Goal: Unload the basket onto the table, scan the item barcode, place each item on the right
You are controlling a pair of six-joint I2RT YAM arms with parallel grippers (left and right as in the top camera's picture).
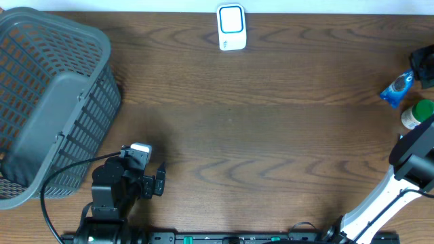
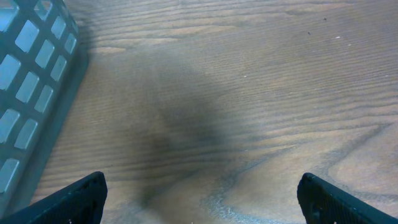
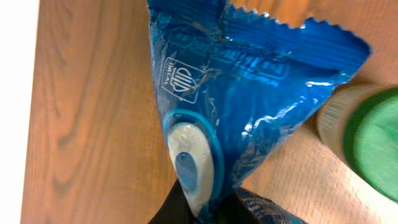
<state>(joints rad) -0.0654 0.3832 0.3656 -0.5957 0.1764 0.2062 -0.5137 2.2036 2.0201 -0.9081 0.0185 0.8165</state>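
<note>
1. Tabletop (image 1: pixel 224 122) from overhead: a grey basket (image 1: pixel 54 95) sits at the left. A white scanner (image 1: pixel 231 27) stands at the middle of the far edge. The blue packet (image 1: pixel 397 88) lies at the far right, just beside a green-capped bottle (image 1: pixel 417 114). The packet's long axis runs diagonally, from near-left to far-right. Its far-right end meets a dark shape at the frame's edge, which may be the tip of the right arm (image 1: pixel 413 159), though this view does not settle it. That arm is by far the nearer one. The left claw (image 1: pixel 159 181) hovers on the left by the basket, well apart from the packet.

2. Left wrist view: the left claw is spread wide, its two fingertips standing in the bottom corners of the frame. Only bare wood lies between them, with the basket's wall at the left. Nothing of the task is within its reach.

3. Right wrist view: the right claw (image 3: pixel 208 210) pinches the packet's near end between its dark fingers. The packet stretches straight away from the claw, up to its serrated seal. The bottle's green cap sits close on the right; whether it touches the packet cannot be told. No barcode shows on the visible face. The scanner lies well to the left along the far edge, but the right arm is about to let go of the packet at the far right.
</note>
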